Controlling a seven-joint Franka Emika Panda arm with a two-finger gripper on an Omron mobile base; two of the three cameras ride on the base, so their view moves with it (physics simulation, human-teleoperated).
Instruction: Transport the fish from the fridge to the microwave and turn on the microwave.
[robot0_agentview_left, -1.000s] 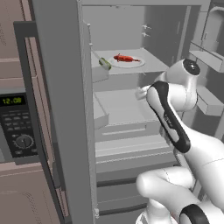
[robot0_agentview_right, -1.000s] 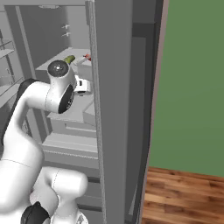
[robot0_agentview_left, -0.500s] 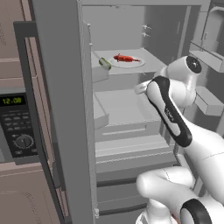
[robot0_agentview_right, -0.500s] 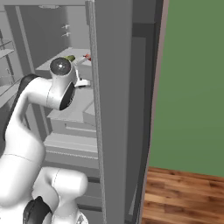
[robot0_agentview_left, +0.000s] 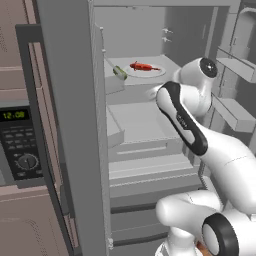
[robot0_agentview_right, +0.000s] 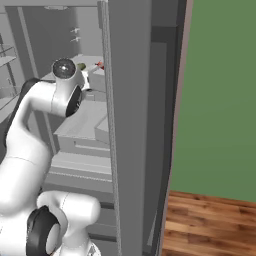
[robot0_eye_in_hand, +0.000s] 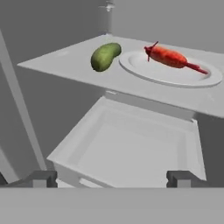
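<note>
— Where's the fish?

— The fish (robot0_eye_in_hand: 171, 58) lies on a white plate (robot0_eye_in_hand: 148, 72) on the fridge (robot0_agentview_left: 70, 125) shelf (robot0_eye_in_hand: 65, 61), and a green vegetable (robot0_eye_in_hand: 104, 56) sits just beside the plate, touching the shelf, not the fish. From the left base camera I see the same plate (robot0_agentview_left: 150, 73) deep inside, red fish (robot0_agentview_left: 141, 66) on top.

— And your gripper?

— My gripper (robot0_eye_in_hand: 111, 178) hangs inside the fridge, at about the shelf's level and short of it, jaws spread wide with nothing between them. Under me there's an open pale drawer (robot0_eye_in_hand: 131, 148).

— The microwave?

— The microwave (robot0_agentview_left: 20, 150) is off to the left of the fridge, green display lit, door shut.
</note>
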